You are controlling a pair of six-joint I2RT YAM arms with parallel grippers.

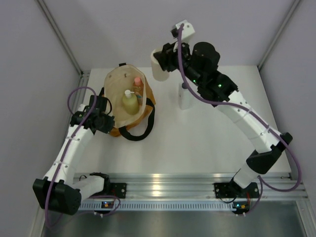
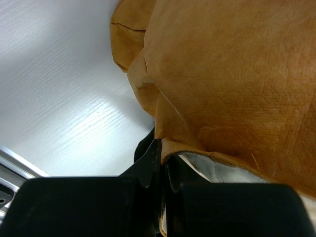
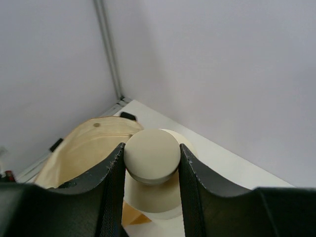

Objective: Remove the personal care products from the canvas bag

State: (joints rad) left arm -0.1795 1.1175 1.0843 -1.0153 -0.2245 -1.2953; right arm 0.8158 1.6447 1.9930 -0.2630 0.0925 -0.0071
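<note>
Clearance decides the next move, I judge: the cream bottle (image 1: 159,70) hangs upright by its cap, clamped in the right gripper (image 3: 151,153) just right of the canvas bag (image 1: 117,84) (its rim pinched tight by the left gripper (image 2: 160,165)), with table (image 1: 207,138) below it.

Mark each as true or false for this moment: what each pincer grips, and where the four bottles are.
1. The left pincer is shut on the rim of the bag. True.
2. Two bottles sit in the bag: the pump bottle and the orange-pink bottle. True.
3. The right pincer holds the orange-pink bottle. False: it grips the cream bottle by its cap.
4. The white bottle lies inside the bag. False: it stands on the table, right of the bag.
</note>
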